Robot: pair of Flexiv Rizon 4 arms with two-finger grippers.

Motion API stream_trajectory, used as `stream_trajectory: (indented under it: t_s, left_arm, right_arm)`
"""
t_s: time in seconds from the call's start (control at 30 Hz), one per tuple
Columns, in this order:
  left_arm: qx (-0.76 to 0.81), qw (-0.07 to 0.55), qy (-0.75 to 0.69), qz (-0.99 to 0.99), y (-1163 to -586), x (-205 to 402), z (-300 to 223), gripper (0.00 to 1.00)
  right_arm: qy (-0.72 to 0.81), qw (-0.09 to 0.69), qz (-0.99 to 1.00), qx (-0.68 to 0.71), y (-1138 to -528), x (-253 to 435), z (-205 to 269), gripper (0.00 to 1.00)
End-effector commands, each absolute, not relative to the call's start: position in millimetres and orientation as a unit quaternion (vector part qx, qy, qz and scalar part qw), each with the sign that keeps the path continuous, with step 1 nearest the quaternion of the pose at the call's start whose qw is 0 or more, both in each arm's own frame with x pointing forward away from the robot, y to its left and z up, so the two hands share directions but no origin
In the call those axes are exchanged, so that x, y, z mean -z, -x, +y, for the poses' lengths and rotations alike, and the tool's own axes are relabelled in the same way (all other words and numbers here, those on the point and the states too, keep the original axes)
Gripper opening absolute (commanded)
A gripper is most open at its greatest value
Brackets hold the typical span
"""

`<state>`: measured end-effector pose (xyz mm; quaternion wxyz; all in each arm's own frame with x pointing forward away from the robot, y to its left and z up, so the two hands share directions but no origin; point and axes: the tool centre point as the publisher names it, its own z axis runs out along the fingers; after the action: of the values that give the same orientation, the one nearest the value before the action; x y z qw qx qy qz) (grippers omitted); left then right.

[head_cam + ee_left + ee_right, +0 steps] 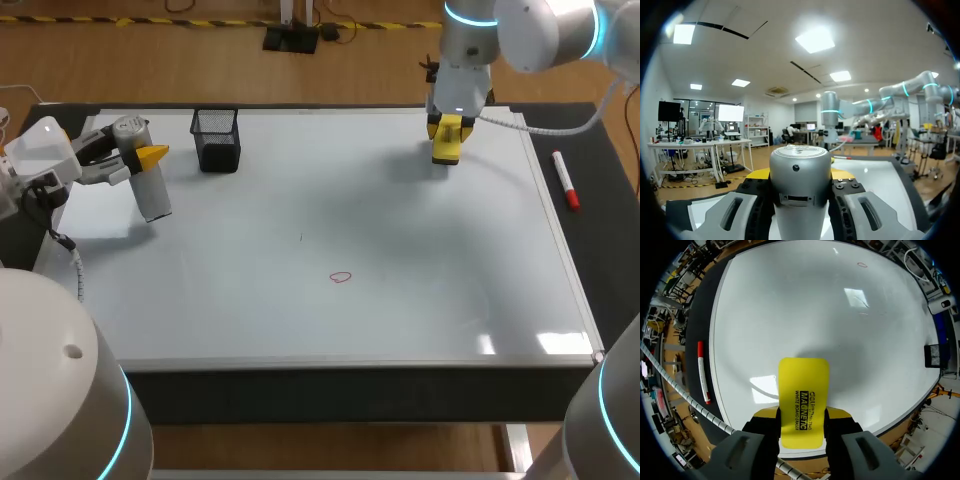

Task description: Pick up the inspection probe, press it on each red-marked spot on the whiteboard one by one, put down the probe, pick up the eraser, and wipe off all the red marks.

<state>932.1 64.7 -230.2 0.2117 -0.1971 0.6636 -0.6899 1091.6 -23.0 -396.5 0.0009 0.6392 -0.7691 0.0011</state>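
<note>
Right gripper [802, 413] clamps the yellow eraser [803, 385] at the whiteboard's [400, 230] far edge; left gripper [800, 176] grasps the probe [800, 165], with its yellow tips plainly visible.

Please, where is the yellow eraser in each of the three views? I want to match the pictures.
Head view: the eraser is near the whiteboard's far right corner, in the right end effector.
Left wrist view: not visible; the probe fills the foreground.
Right wrist view: the eraser is between that end effector's fingers, above the whiteboard's edge.
Shared landmark: the red marker beside the whiteboard, in the head and right wrist views.
</note>
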Motion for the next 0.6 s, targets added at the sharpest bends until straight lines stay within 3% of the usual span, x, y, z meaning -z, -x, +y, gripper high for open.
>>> stream_trajectory:
  t_s: [0.03, 0.6]
  left_arm:
    - [0.69, 0.213, 0.197, 0.663, -932, 229, 65, 0.0]
    - [0.692, 0.209, 0.186, 0.665, -928, 227, 54, 0.0]
  right_arm:
    - [-0.64, 0.006, -0.768, -0.001, -1095, 396, -22, 0.0]
    - [-0.64, 0.006, -0.768, -0.001, -1095, 396, -22, 0.0]
